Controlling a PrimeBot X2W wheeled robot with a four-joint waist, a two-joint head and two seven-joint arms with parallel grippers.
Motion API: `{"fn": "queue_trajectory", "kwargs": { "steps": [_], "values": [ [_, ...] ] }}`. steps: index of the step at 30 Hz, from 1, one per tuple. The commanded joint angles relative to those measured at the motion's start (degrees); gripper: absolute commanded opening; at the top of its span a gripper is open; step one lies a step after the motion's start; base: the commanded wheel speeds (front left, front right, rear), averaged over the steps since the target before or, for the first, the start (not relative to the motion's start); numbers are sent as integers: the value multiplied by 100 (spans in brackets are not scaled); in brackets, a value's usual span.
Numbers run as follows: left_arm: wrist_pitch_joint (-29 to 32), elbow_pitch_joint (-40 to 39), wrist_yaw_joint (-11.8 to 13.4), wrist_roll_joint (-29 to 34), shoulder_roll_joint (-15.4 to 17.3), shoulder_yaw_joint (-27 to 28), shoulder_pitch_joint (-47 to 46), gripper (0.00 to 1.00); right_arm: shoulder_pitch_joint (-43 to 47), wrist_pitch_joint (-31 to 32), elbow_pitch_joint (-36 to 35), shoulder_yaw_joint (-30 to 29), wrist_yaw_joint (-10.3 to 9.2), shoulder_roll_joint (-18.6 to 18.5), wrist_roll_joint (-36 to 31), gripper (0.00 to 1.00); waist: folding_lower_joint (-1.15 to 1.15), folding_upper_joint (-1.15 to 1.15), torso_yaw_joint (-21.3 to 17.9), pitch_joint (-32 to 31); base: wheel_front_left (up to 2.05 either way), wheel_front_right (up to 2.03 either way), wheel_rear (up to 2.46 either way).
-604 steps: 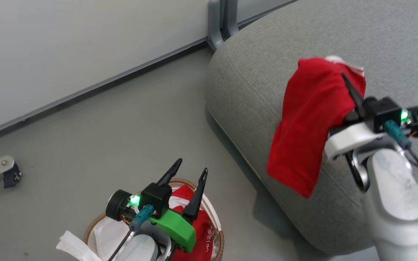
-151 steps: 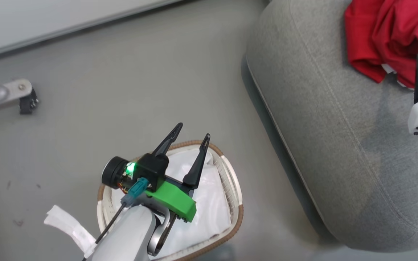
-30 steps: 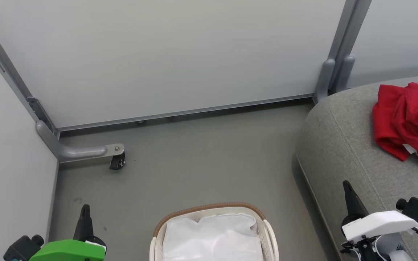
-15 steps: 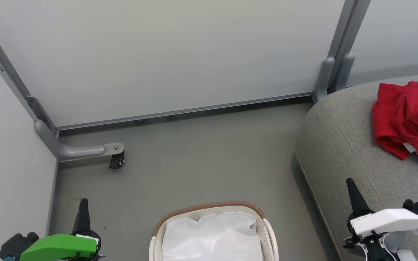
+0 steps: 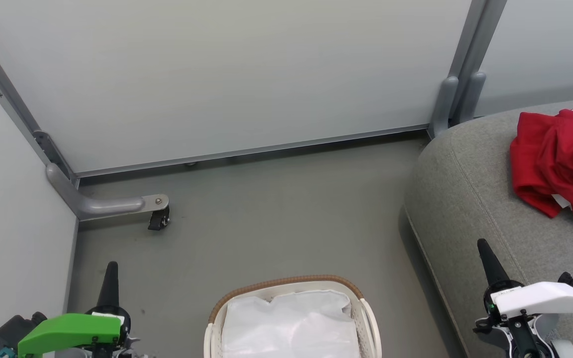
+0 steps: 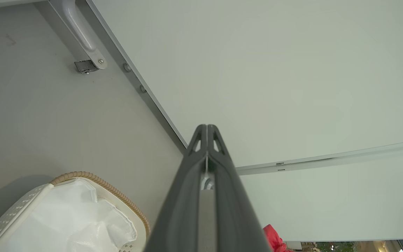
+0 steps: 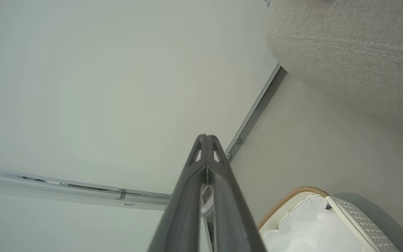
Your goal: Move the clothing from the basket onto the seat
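Left gripper [image 5: 109, 271], green-shelled with two long dark fingers: at 7 o'clock in the head view, fingers pressed together tip to tip, gripping nothing, raised above the smooth grey floor [image 5: 266, 219]. Right gripper [image 5: 483, 248], white-shelled with matching dark fingers: at 4 o'clock, likewise pressed together, gripping nothing, its tip in front of the edge of the large grey fabric-upholstered cushion seat [image 5: 465, 199]. Bright red sports clothing with white trim [image 5: 555, 159]: crumpled in a heap on top of the seat at 3 o'clock, well apart from both grippers. Small oval off-white perforated plastic basket with brown woven rim [image 5: 286, 284]: on the floor at 6 o'clock, between the two grippers, with its rumpled white fabric liner [image 5: 291, 323] showing inside. Pale grey wall panel [image 5: 217, 74]: from 10 to 1 o'clock. Grey metal foot with a black castor [image 5: 158, 220]: on the floor at 9 o'clock.
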Motion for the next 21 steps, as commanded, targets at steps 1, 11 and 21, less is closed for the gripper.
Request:
{"fn": "queue_trajectory", "kwargs": {
  "steps": [1, 11, 21],
  "values": [
    [38, -65, -21, -149, 26, 39, -171, 0, -117, 38, -71, -35, -3, -35, 157, 0, 0, 0, -1, 3, 0, 0, 0],
    [169, -97, -48, -576, 29, 106, -242, 0, -121, 175, -118, -92, -3, -39, 666, 0, 0, 0, -11, 24, 0, 0, 0],
    [288, -130, -67, -965, 30, 156, -297, 0, -141, 294, -157, -147, -4, -42, 1117, 0, 0, 0, -21, 44, 0, 0, 0]
  ]
}}
